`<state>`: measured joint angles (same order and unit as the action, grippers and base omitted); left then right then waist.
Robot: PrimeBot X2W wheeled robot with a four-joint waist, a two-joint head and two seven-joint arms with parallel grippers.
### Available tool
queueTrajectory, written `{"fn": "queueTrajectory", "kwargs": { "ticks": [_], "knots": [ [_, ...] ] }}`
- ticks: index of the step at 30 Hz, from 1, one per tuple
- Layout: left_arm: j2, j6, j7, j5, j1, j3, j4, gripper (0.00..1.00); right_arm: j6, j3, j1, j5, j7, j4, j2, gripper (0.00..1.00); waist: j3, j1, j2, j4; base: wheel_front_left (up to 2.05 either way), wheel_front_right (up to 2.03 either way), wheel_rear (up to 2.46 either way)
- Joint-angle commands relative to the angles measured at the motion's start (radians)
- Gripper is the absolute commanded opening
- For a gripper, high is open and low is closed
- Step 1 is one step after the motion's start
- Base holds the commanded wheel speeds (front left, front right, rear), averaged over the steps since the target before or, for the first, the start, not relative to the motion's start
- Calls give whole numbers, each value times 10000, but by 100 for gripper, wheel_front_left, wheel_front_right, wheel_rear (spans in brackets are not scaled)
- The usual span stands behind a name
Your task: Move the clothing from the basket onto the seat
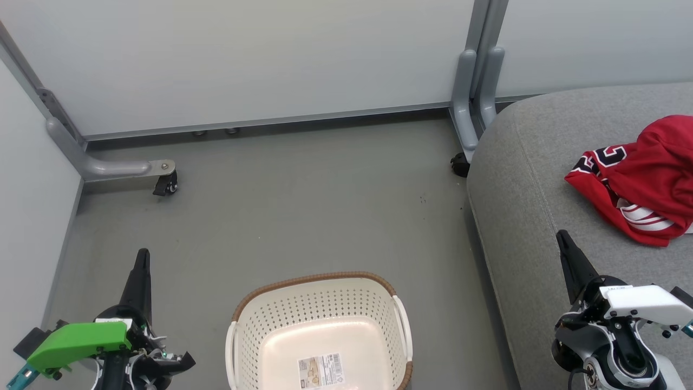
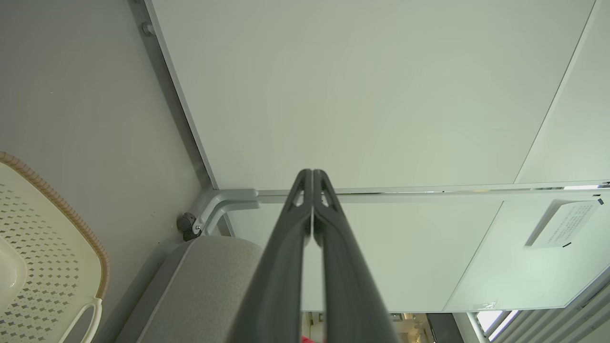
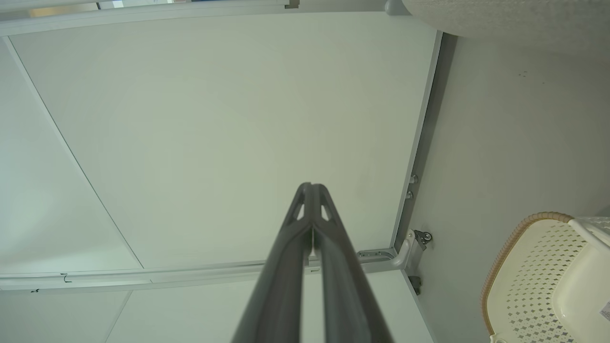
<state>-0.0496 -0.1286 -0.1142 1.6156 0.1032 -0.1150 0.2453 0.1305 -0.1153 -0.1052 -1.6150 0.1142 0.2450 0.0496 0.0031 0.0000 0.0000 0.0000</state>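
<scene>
Left gripper [image 1: 142,271] and right gripper [image 1: 566,244] both pinched fully closed, holding nothing; clothing [image 1: 644,184] lies in a red heap on the seat [image 1: 541,162]; basket [image 1: 308,280] on the floor [image 1: 298,206] shows a bare bottom; task looks done, nothing visibly left.

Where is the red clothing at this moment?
In the head view the red clothing lies bunched on the grey seat at the far right, beyond the right gripper; the basket stands on the floor left of the seat.
</scene>
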Motion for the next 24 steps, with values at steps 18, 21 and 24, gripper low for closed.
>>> {"fn": "queueTrajectory", "kwargs": {
  "ticks": [18,21,24],
  "knots": [
    [-19,-55,-41,-66,125,-21,5,0,4,-18,-67,53,37,17,8,0,0,0,0,0,0,0,0],
    [-19,-55,-40,-66,125,-20,5,0,4,-18,-67,53,37,17,8,0,0,0,0,0,0,0,0],
    [-19,-55,-39,-63,125,-19,4,0,4,-18,-67,53,37,17,8,0,0,0,0,0,0,0,0]
  ]
}}
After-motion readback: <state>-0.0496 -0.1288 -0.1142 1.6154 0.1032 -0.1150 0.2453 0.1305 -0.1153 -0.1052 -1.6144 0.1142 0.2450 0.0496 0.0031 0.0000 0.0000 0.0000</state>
